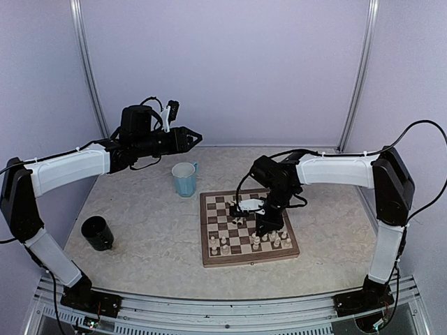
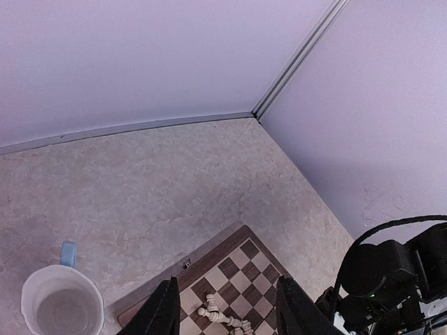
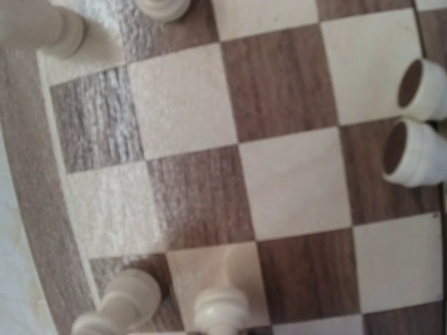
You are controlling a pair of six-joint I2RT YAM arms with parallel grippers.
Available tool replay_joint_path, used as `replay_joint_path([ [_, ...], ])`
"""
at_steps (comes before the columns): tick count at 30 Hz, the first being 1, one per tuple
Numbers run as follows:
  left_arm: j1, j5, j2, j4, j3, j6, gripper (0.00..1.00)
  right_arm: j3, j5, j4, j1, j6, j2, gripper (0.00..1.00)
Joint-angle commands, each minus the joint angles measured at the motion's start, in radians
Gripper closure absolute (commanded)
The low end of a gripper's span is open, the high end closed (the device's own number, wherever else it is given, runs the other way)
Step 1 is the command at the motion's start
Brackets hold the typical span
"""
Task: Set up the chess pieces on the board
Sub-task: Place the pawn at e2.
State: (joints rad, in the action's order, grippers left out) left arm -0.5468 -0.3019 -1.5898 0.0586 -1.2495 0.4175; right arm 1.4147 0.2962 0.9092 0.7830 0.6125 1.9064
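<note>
The board lies at the table's centre right. Several pale chess pieces stand along its near rows, and a few more lie toppled near its far side. My right gripper is down low over the board's near right part. Its fingers are outside the right wrist view, where one piece sits at the bottom centre; whether it is gripped does not show. Two toppled pieces show their brown bases at the right. My left gripper hangs open and empty, high above the table's far left.
A pale blue cup stands just beyond the board's far left corner. A black cup stands at the near left. Lilac walls close the back and sides. The board's rim runs down the left of the right wrist view.
</note>
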Motion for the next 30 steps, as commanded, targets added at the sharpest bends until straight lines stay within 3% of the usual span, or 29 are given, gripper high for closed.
replay_joint_path([
  [1, -0.002, -0.009, 0.015, 0.014, 0.001, -0.016, 0.53, 0.022, 0.021, 0.026, 0.000, 0.004, 0.014, 0.92],
  [30, -0.002, -0.008, 0.019, 0.012, 0.001, -0.019, 0.52, 0.037, 0.041, 0.028, 0.016, -0.007, 0.030, 0.81],
])
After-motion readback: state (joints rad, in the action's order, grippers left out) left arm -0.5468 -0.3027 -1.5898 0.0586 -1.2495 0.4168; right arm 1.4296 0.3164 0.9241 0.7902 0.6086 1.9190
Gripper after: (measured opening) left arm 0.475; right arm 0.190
